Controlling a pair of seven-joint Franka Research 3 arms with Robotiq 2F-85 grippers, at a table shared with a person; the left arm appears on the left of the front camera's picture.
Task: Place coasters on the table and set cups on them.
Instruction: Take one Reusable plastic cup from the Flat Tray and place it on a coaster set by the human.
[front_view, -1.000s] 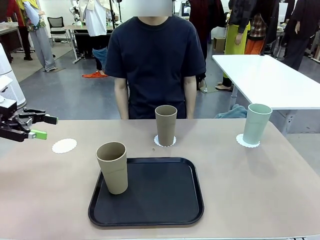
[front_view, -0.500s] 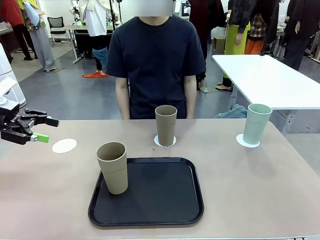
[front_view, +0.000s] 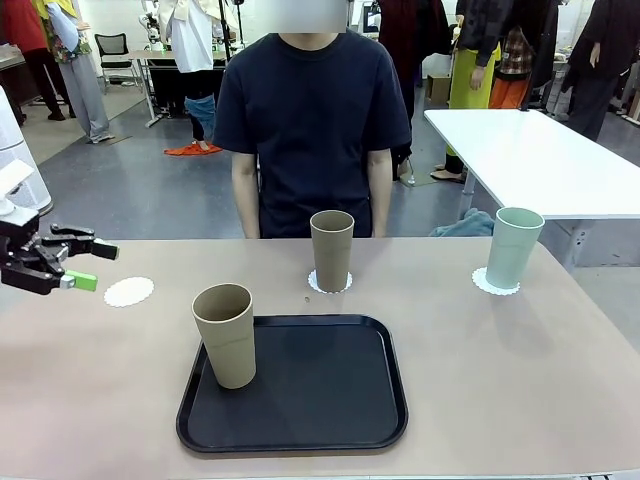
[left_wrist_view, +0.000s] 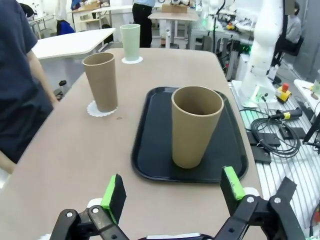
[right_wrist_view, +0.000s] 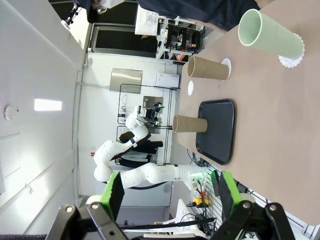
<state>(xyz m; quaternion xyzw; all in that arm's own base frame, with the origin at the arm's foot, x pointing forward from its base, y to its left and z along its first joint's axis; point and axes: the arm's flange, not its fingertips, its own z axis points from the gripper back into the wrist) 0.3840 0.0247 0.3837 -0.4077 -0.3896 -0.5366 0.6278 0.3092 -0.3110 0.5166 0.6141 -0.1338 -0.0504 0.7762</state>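
One tan cup (front_view: 225, 335) stands upright on the black tray (front_view: 300, 400). A second tan cup (front_view: 331, 250) stands on a coaster (front_view: 330, 285) at the table's far middle. The mint cup (front_view: 513, 247) sits on a coaster (front_view: 496, 286) at the far right. A bare coaster (front_view: 129, 291) lies at the left. My left gripper (front_view: 95, 266) hovers open just left of it, with nothing between its fingers. In the left wrist view the gripper (left_wrist_view: 173, 189) faces the cup on the tray (left_wrist_view: 195, 125). My right gripper (right_wrist_view: 170, 192) is open and empty, looking across at the mint cup (right_wrist_view: 270, 35).
A person in a dark shirt stands at the far edge of the beige table (front_view: 520, 380), arms down. A white table (front_view: 540, 160) stands behind at the right. The tray's right half is bare. Cables and an arm base (left_wrist_view: 265, 65) lie beyond the table's near edge.
My left gripper has sunk slightly near the bare coaster, still open. Cups, coasters and tray have not moved.
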